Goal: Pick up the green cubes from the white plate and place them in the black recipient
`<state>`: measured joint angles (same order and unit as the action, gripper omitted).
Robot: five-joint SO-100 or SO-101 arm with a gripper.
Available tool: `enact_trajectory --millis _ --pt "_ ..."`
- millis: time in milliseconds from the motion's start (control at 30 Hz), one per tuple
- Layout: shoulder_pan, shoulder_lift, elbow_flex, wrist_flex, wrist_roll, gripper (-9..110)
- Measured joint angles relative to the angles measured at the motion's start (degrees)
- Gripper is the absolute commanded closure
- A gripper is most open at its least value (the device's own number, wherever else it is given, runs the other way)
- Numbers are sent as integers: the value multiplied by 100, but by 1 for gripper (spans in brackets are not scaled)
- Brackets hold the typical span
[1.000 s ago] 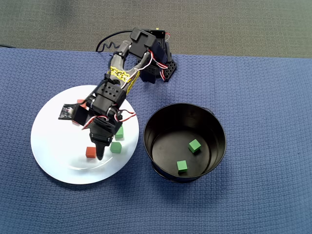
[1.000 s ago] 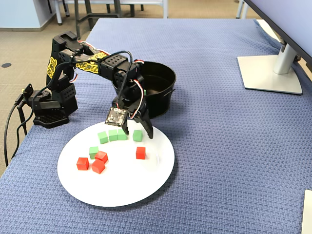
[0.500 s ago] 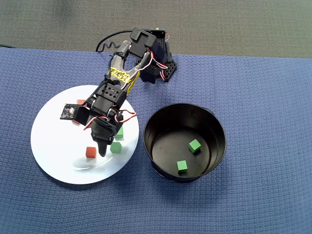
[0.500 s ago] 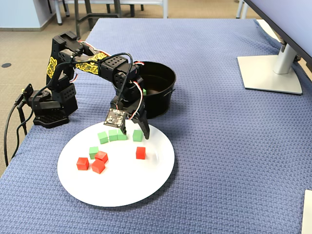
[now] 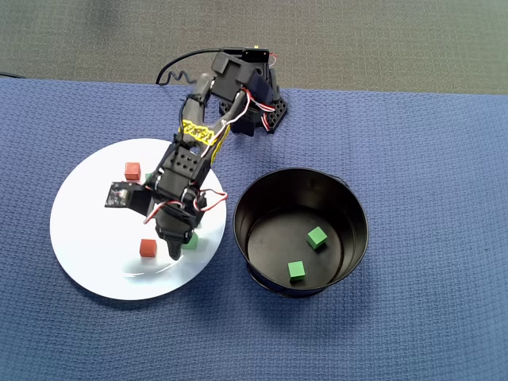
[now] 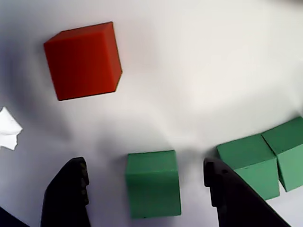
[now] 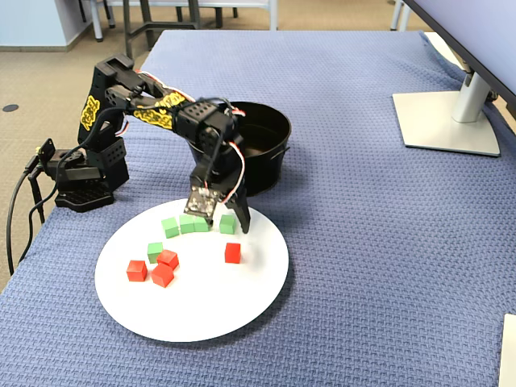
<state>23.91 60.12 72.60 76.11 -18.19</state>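
Note:
My gripper (image 6: 144, 165) is open and low over the white plate (image 6: 189, 71), with one green cube (image 6: 152, 183) between its two black fingers (image 6: 66, 194), touching neither. In the fixed view the gripper (image 7: 228, 226) straddles that cube (image 7: 227, 223) near the plate's (image 7: 201, 306) far edge. Three more green cubes (image 7: 187, 224) lie in a row to its left and another (image 7: 154, 251) sits lower left. From overhead, the gripper (image 5: 181, 245) half hides the cube (image 5: 191, 240). The black recipient (image 5: 349, 198) holds two green cubes (image 5: 317, 236).
Red cubes lie on the plate: one (image 6: 84, 59) just ahead of the jaws, a cluster of three (image 7: 162, 270) at the plate's left. The arm's base (image 7: 81, 177) stands left of the pot (image 7: 274, 153). A monitor foot (image 7: 447, 121) sits at far right.
The gripper has shifted sideways and dropped toward the plate, so the lone green cube that lay beside its fingers now lies between them. No cube has moved.

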Motion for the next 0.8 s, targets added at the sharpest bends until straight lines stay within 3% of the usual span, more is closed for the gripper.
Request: enact_trajectory --millis 667,800 --pt "-193 -9 79 -299 -123 89" --pt "-202 -9 202 -360 -141 101"
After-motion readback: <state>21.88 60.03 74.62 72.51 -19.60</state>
